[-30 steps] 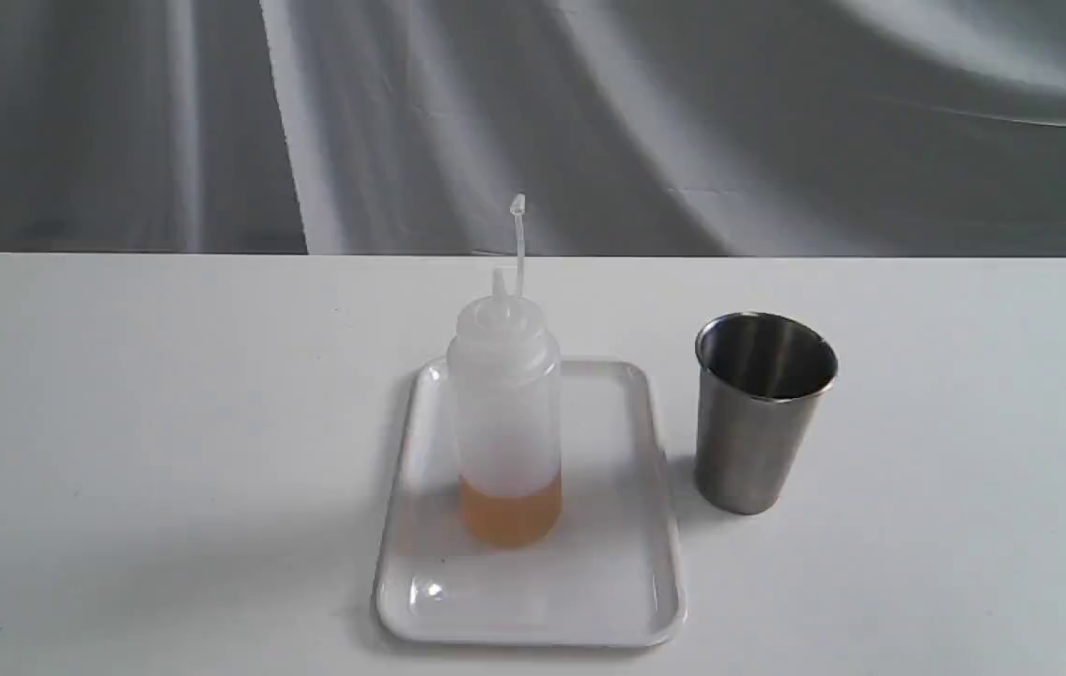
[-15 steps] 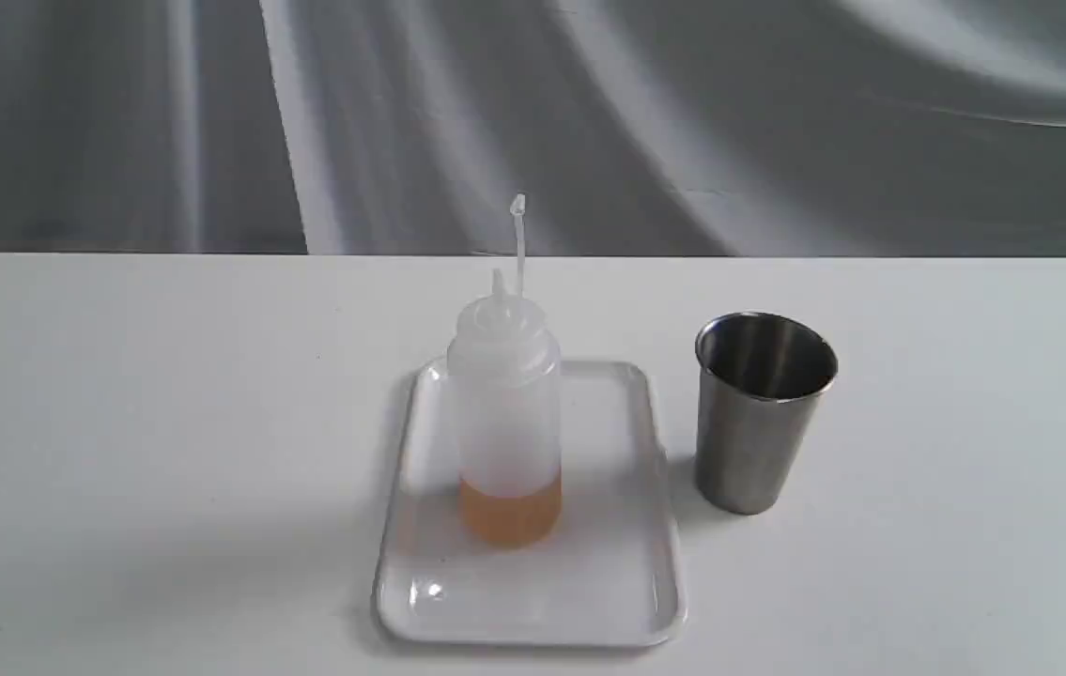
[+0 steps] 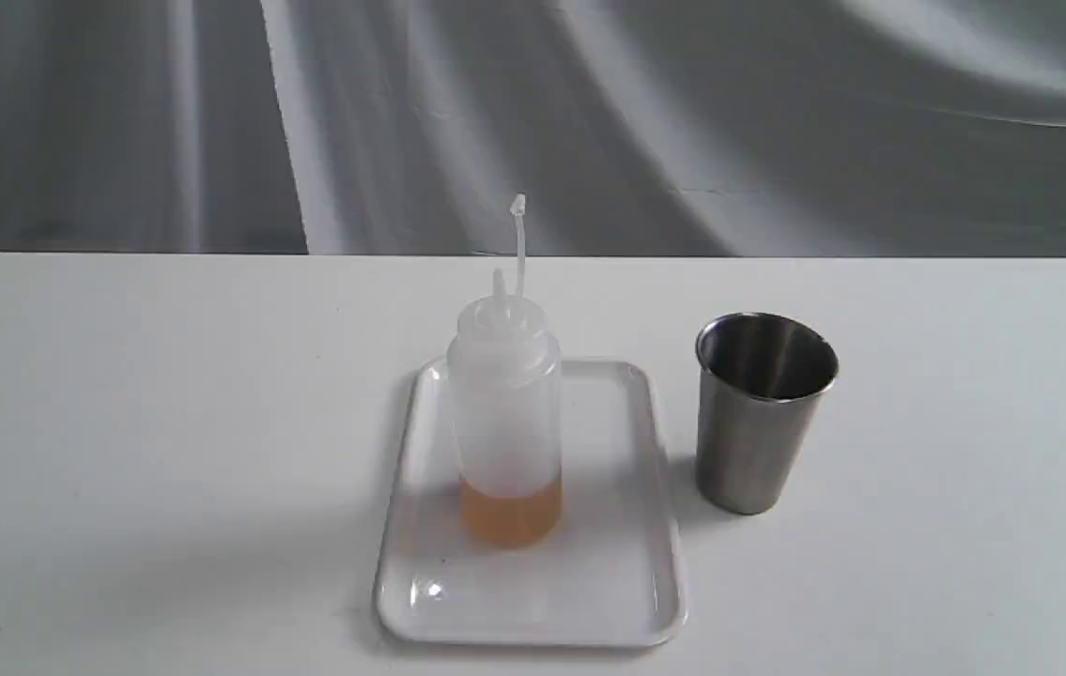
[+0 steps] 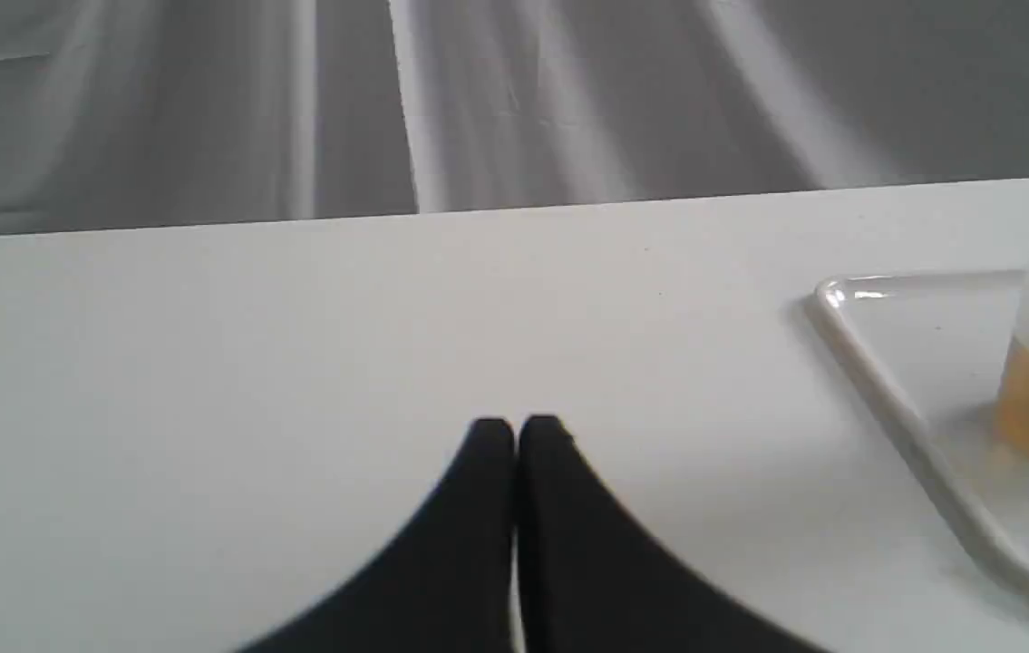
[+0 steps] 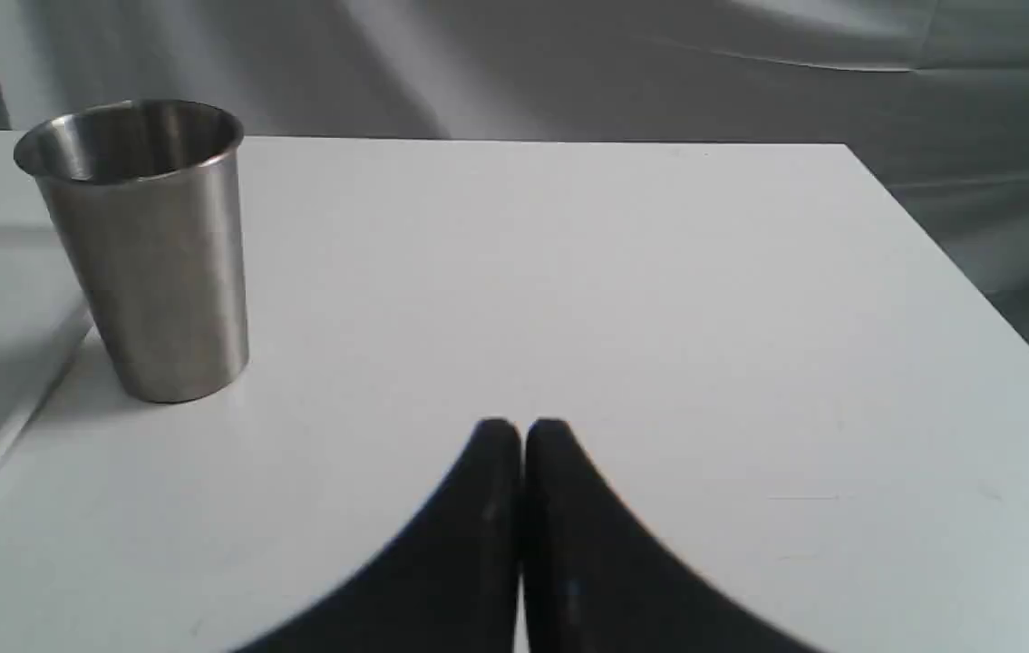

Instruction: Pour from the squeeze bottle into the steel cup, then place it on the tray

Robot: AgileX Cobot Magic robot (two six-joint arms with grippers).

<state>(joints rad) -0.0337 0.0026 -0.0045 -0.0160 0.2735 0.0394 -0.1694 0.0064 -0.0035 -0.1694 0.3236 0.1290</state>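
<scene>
Nothing has shifted over the last second: the bottle (image 3: 504, 422), the cup (image 3: 756, 432) and the tray (image 3: 608, 601) sit just where they were. On my left wrist feed the left gripper (image 4: 515, 426) has its two black fingers (image 4: 469, 526) pressed together with only a hairline seam between them. It holds nothing and is poised over the bare white table (image 4: 206, 363). The right gripper (image 5: 521, 428) looks the same on its own feed, closed tip to tip and empty above the table top. Well off to one side of the left gripper I see a corner of the tray and, standing on it, the lower part of the bottle. The cup stands upright on the table, well clear of the right gripper. From my overview camera the bottle stands upright near the middle of the tray, nozzle up, with its cap (image 3: 517, 205) raised on its strap above the nozzle. A shallow band of amber liquid (image 3: 509, 514) fills the bottom of the bottle. The cup stands on the table just beside the tray's right edge, not on it, with its mouth facing up. Grey draped cloth (image 3: 683, 122) hangs behind the table.
</scene>
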